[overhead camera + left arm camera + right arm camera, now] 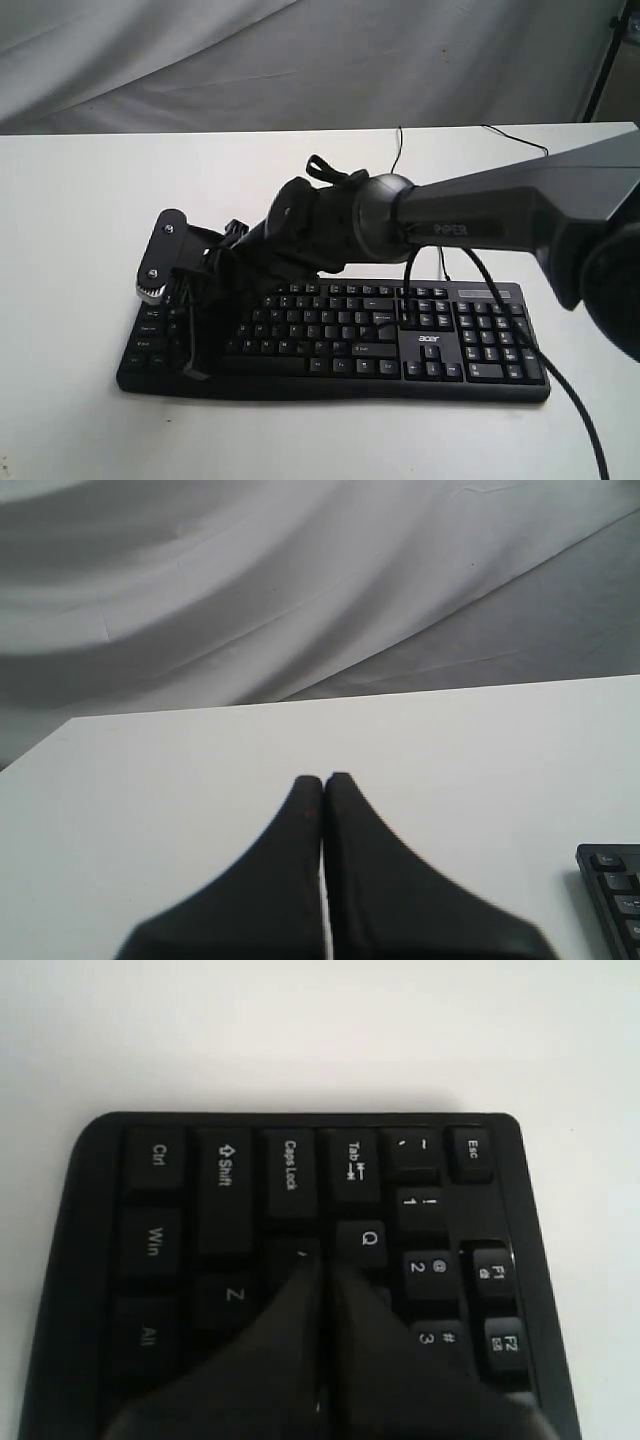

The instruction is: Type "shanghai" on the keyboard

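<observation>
The black keyboard (470,345) lies on the white table, with its acer logo toward the right. My right arm reaches across it to its left end, and the right gripper (196,368) points down onto the keys there. In the right wrist view the right gripper (322,1260) is shut, with its tips over the key between Caps Lock, Q and Z on the keyboard (225,1165); I cannot tell whether they touch it. The left gripper (323,778) is shut on nothing and hangs over bare table, with a corner of the keyboard (612,890) beside it. It does not show in the exterior view.
The keyboard's thin black cable (398,150) runs back across the white table (90,200). A thicker arm cable (560,390) hangs over the number pad to the front right. Grey cloth (300,60) backs the table. A dark stand leg (605,60) is at the far right.
</observation>
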